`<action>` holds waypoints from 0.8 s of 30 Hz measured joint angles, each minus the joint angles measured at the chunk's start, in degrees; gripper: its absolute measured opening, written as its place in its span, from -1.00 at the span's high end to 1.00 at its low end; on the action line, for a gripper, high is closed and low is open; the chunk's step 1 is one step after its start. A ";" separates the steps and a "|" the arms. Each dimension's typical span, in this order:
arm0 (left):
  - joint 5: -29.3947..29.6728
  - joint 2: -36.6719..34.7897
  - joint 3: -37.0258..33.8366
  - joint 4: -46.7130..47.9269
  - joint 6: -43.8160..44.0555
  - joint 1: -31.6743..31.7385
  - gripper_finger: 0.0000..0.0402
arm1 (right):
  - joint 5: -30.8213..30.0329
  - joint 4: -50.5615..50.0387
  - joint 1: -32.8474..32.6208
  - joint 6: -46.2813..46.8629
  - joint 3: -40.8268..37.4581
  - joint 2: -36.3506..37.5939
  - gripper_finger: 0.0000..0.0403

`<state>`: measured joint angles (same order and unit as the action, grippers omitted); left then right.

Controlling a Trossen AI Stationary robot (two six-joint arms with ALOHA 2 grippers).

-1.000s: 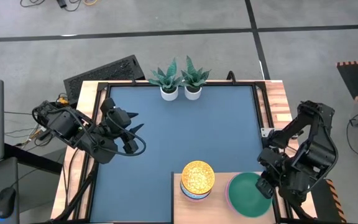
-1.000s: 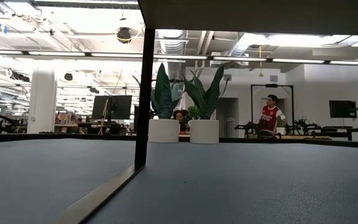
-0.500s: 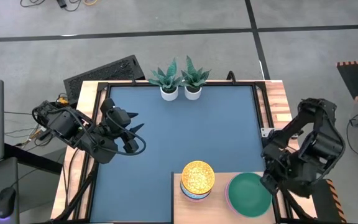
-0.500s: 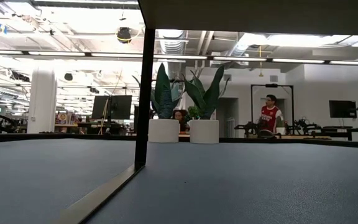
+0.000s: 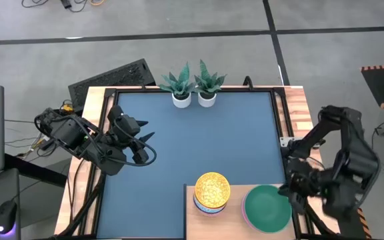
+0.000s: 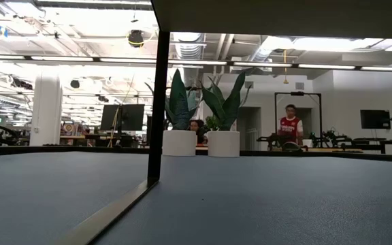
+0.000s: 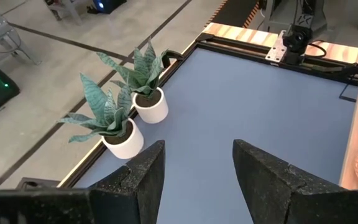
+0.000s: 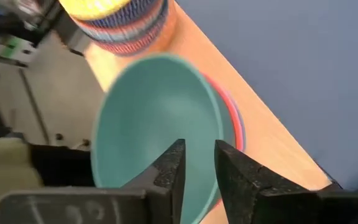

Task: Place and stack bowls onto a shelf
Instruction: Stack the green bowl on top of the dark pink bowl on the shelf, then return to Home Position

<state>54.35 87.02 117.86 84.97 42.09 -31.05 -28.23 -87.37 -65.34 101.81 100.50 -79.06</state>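
Observation:
The pale wood shelf [image 5: 235, 223] stands at the table's near edge, right of the middle. On it a stack of small patterned bowls with a yellow one on top [image 5: 211, 192] stands at the left. A green bowl [image 5: 265, 207] tops a stack of larger bowls at the right, and pink and blue rims show under it [image 8: 236, 127]. My right gripper [image 5: 288, 193] hangs at the green bowl's right rim; its fingers stand a little apart with nothing between them [image 8: 199, 165]. My left gripper [image 5: 143, 137] is open and empty above the table's left part [image 7: 197, 168].
Two white plant pots [image 5: 181, 99] [image 5: 207, 99] stand at the table's far edge. The low view looks under the shelf top [image 6: 284, 13] past its leg [image 6: 158, 102]. People show in the room behind.
My right arm has risen a little at the green bowl's right rim. The bowls have stayed in place.

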 joint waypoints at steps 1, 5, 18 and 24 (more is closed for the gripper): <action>0.00 -0.01 0.00 0.00 0.21 0.00 0.12 | -0.14 0.02 -0.43 0.52 -0.81 -0.77 0.46; 0.00 0.00 0.00 0.00 0.43 0.00 0.13 | -0.17 0.12 -1.22 2.98 -3.54 -3.67 0.47; 4.97 0.00 0.00 -0.20 2.44 0.00 0.13 | -6.10 6.84 -1.42 -1.11 -4.82 -2.78 0.47; 2.95 0.00 0.00 -1.73 4.15 0.02 0.13 | -23.29 18.40 -1.09 -16.54 -4.80 2.97 0.47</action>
<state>57.30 87.02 117.86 83.24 46.24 -31.03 -51.52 -68.96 -66.43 85.27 95.69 -76.09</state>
